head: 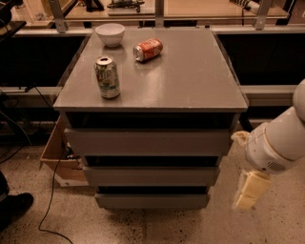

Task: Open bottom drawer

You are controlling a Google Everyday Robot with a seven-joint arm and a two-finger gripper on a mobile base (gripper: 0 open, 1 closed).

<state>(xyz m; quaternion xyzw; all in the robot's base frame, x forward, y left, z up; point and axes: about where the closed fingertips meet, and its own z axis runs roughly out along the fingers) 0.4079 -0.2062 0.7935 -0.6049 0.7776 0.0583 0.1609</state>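
**Arm low at 4 o'clock, pincer hanging down**

The robot's 1 white arm (281,138) enters from the right edge at about 3 o'clock and slopes down toward 7 o'clock. Its cream pincer (245,198) hangs pointing downward at about 4 o'clock in view, in free air.

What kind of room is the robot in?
Probably a lab or workshop: a grey drawer cabinet on a speckled floor, loose cables, a cardboard box, workbenches behind. The robot's hand hangs beside the bottom drawer.

White rounded arm (280,141), cream jaws (lower right)
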